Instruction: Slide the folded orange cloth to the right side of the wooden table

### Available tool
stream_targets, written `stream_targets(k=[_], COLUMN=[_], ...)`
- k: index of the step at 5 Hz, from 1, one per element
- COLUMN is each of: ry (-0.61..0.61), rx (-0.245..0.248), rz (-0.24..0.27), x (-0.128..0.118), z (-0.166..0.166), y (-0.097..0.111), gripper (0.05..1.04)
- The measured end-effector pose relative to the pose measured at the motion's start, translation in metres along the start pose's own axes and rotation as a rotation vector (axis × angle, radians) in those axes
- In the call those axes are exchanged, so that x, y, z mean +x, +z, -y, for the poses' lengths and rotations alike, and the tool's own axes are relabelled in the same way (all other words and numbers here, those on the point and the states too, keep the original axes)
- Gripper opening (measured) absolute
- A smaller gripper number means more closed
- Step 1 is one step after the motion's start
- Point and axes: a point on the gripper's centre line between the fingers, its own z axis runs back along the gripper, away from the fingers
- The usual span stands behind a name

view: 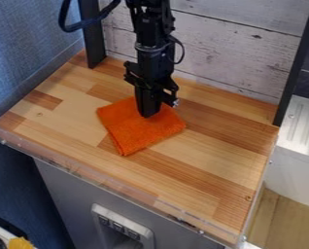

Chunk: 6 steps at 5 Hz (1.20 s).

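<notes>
Gray cabinet front stands nearest, below the wooden desk, whose striped top of pale and reddish-brown blocks spreads above it. Behind the desk rises a whitewashed plank wall, while a blue textured wall runs along the left. The black robot arm hangs down from the far side, left of center. Its tool points straight down at an orange cloth, its tip meeting the upper face; whether it is open or closed, or has any of the fabric in its grip, I cannot tell. The cloth lies folded on the far half of the desk, slightly left of the middle, with layered edges on its near left side. Right of the desk is a white ribbed surface. Black posts stand at the far left and far right corners, a clear strip lines the near edge, and a small yellow object shows at the near left.
</notes>
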Motion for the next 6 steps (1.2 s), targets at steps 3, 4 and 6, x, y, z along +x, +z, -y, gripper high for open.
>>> stream_targets(k=[3,4,6], ry=[0.01,0.032,0.12], rx=[0.045,0.05,0.045], rz=[0.027,0.03,0.055], x=[0.0,0.003,0.018], z=[-0.003,0.008,0.044], y=[-0.013,-0.015,-0.016], gripper=[0.063,0.063,0.063])
